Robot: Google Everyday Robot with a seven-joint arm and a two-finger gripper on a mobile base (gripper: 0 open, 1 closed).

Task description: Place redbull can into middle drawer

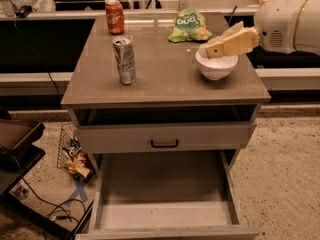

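Observation:
The redbull can [125, 60], tall, slim and silver, stands upright on the left half of the cabinet top [165, 79]. The middle drawer [165, 184] is pulled out wide below, with a bare grey floor and nothing in it. My gripper [210, 49] reaches in from the right on a white arm and hovers over the white bowl [216, 68]. It is well to the right of the can and holds nothing that I can see.
A red-orange soda can [115, 16] stands at the back left of the top and a green snack bag [190, 25] at the back middle. A drawer front with a black handle [164, 143] sits above the open drawer. Wrappers and cables [75, 159] lie on the floor to the left.

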